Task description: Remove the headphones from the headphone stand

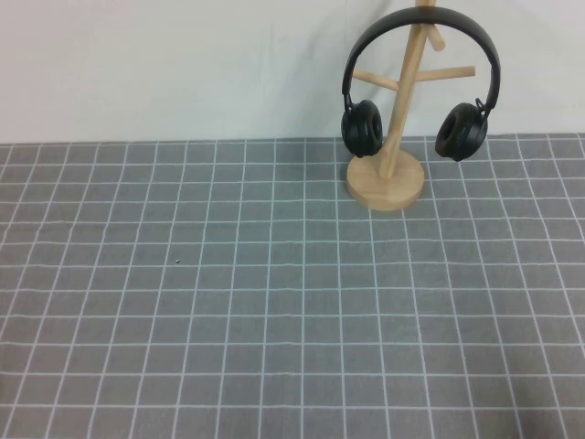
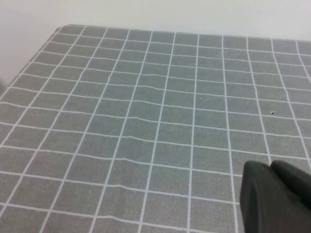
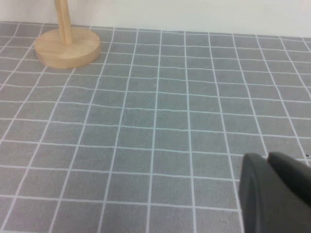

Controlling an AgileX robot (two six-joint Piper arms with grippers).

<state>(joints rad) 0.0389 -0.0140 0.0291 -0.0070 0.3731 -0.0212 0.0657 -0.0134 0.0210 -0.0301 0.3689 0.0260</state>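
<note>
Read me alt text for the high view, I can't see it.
Black headphones hang by their headband on a wooden headphone stand right of center at the back of a gray grid tablecloth, ear cups on either side of the pole. Neither the left tool nor the right tool appears here.

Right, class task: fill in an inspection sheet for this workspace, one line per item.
Surface: grey cloth with a white grid, lying flat, a tiny dark speck on it.
Job's things: headphones hang by the headband on the headphone stand, ear cups either side of the pole.
Clutter: nothing seen.
Grippers: left gripper and right gripper show only in their wrist views, above bare cloth, away from the headphones.
Cables: nothing seen.
Surroundings: plain white wall behind.
</note>
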